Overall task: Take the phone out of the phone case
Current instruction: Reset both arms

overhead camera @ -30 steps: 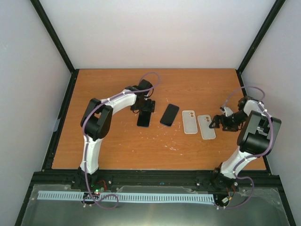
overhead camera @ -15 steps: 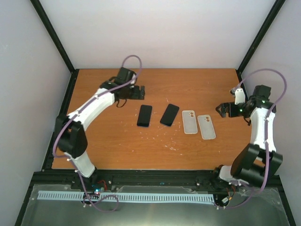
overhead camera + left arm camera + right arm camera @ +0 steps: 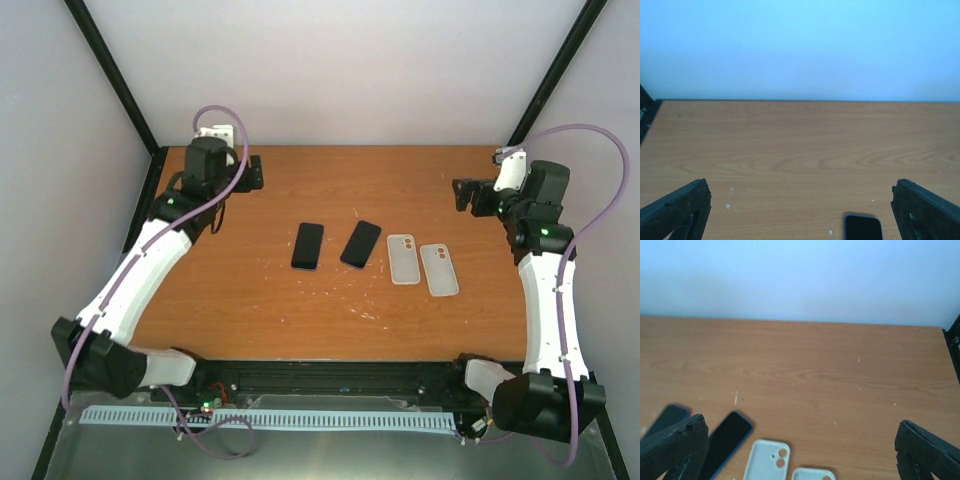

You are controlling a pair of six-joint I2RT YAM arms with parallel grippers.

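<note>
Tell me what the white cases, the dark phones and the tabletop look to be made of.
White cases: probably soft plastic or silicone, matte, milky, with moulded camera cutouts.
Dark phones: likely glass fronts, smooth black; one shows a blue edge in the right wrist view.
Tabletop: wood-look laminate or veneer, orange-brown, visible grain, semi-matte with pale scuffs.

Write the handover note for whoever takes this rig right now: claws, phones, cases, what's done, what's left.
Left claw: open, empty, over the far-left corner of the table.
Right claw: open, empty, by the far-right edge.
Left phone and right phone lie flat mid-table; inner case and outer case lie just right of them, empty.
Done: both phones appear out of their cases.
Left: seemingly nothing to extract.
</note>
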